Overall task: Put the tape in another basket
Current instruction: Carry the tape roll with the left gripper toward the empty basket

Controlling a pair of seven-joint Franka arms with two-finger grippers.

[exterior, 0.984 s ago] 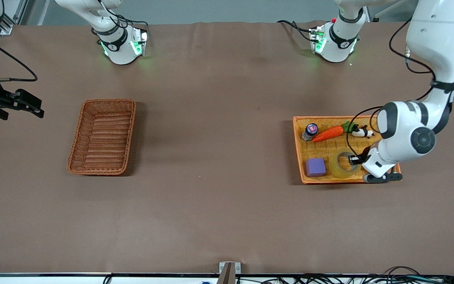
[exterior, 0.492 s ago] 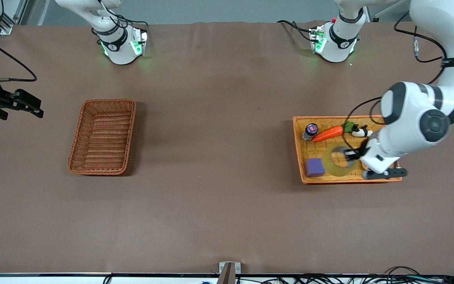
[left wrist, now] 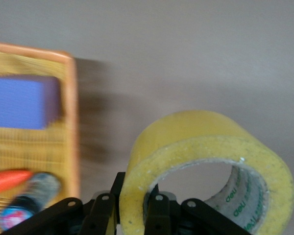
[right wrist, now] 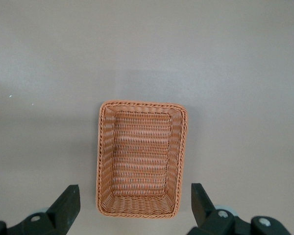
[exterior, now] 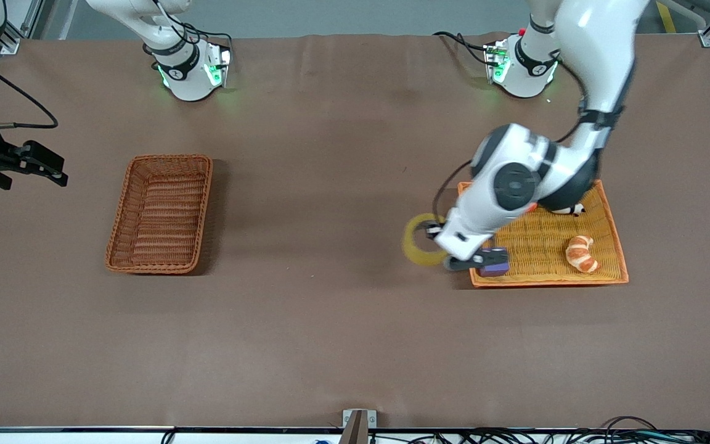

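The yellowish tape roll [exterior: 420,246] hangs in my left gripper [exterior: 436,237], over the bare table just beside the orange tray's edge that faces the right arm's end. In the left wrist view the left gripper [left wrist: 132,208] is shut on the roll's wall, one finger inside the ring and one outside the tape [left wrist: 206,142]. The reddish-brown wicker basket [exterior: 161,213] stands empty toward the right arm's end. My right gripper [exterior: 28,163] is open and empty, waiting at that end; its wrist view looks down on the basket [right wrist: 142,159] between its spread fingers [right wrist: 63,208].
The orange-yellow tray [exterior: 546,282] holds a purple cube [exterior: 495,266], a croissant [exterior: 580,253] and a small panda toy [exterior: 571,209]. The left wrist view shows the tray's rim [left wrist: 71,122], the cube [left wrist: 22,102], a carrot [left wrist: 7,180] and a small bottle [left wrist: 27,200].
My left gripper has lifted the tape out of the orange tray and carried it toward the right arm's end, past the tray's edge. The right arm has not moved.
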